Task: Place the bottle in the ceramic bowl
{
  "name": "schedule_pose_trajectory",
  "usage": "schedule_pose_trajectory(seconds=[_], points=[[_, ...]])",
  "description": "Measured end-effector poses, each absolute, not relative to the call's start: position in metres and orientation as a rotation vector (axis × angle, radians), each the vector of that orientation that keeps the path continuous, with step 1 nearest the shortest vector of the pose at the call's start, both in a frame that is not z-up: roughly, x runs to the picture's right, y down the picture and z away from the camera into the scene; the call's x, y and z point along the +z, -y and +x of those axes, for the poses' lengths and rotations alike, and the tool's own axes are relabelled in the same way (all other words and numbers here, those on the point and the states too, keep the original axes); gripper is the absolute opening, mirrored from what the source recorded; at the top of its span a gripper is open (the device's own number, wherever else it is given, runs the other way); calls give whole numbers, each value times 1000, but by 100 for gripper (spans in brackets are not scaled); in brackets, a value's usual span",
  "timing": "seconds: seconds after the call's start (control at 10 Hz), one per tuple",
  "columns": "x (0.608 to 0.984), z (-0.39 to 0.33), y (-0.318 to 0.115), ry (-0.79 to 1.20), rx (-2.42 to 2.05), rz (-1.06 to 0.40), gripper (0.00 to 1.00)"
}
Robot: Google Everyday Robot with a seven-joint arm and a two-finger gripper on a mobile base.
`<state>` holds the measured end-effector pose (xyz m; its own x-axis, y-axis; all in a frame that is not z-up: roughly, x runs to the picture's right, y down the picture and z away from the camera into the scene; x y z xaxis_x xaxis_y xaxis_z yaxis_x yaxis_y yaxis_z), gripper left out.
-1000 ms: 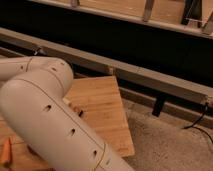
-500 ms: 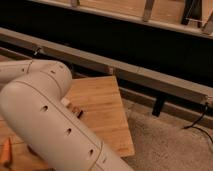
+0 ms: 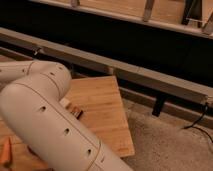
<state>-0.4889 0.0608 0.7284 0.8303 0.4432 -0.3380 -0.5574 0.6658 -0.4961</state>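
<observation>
My arm's big white links (image 3: 45, 125) fill the lower left of the camera view and cover most of the wooden table top (image 3: 102, 107). The gripper is out of view, somewhere past the arm's links at the left. Neither the bottle nor the ceramic bowl shows; both are hidden or outside the picture.
A small brown item (image 3: 75, 111) peeks out beside the arm on the table. An orange thing (image 3: 6, 152) sits at the lower left edge. Right of the table lies grey floor (image 3: 167, 145) with a black cable (image 3: 200, 122). A metal beam (image 3: 145, 76) and a dark wall run behind.
The arm's large white link has sunk very slightly. The gripper has closed partway.
</observation>
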Motion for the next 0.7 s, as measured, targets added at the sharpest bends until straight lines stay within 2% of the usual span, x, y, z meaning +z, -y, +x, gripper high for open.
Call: schedule_pose_trajectory(seconds=[0.1,0.2,0.7], points=[[722,-488,-55,-193,567,-611,1],[714,-485,-46,-192,565,-591,0],[664,-459,-18,-196,543,-520,0]])
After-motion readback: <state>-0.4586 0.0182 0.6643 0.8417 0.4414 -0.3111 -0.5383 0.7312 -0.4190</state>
